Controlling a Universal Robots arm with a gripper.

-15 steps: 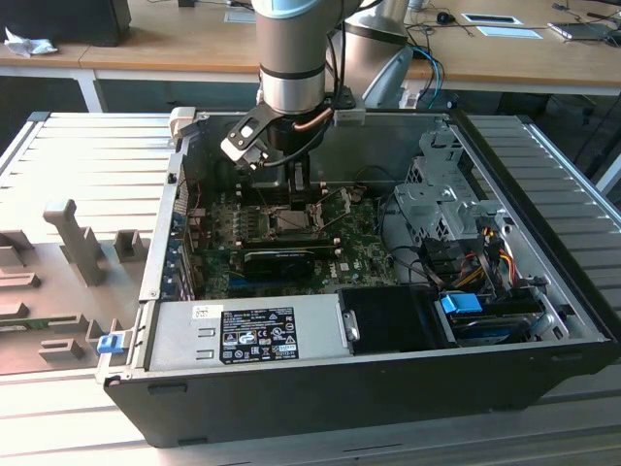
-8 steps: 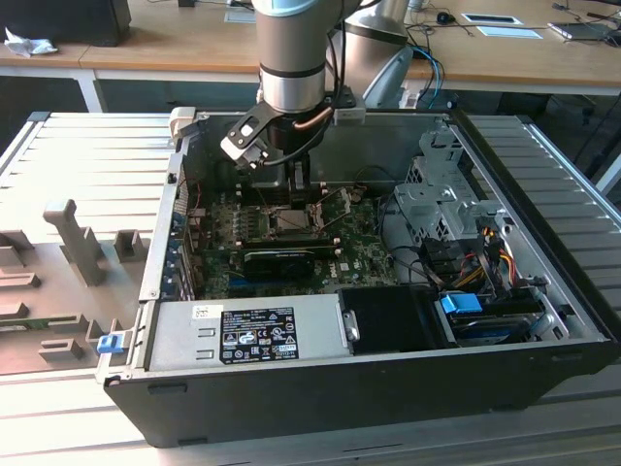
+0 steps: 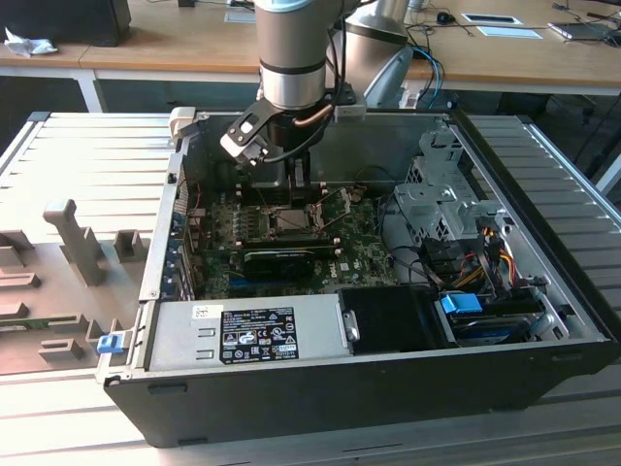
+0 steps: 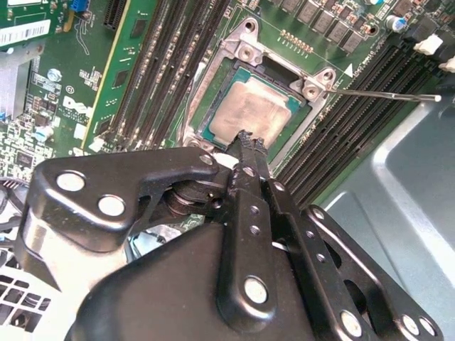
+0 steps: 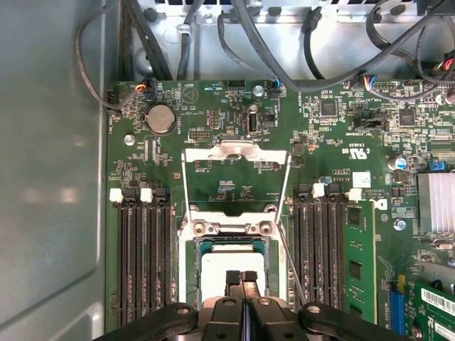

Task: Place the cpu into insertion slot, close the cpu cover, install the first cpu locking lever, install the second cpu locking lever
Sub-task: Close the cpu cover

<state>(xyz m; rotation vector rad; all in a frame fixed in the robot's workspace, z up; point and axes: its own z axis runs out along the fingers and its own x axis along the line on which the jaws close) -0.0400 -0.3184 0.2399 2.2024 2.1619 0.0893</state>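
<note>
Jaws of the black metal gripper (image 5: 242,278) are pressed together and empty, tips just over the flat square silvery-grey cpu (image 4: 252,106), which is laid face up in the square dark silver-rimmed insertion slot (image 5: 234,229). Long black memory slots (image 5: 142,263) are ranged along both sides. Beyond, the thin silvery frame-shaped cpu cover (image 5: 236,155) is swung open, and a thin wire cpu locking lever (image 4: 384,94) is stuck out sideways. An open black computer case (image 3: 388,388) is set on a grey ribbed metal table (image 3: 87,146) at the exterior view's centre, with wooden desks (image 3: 175,39) behind.
</note>
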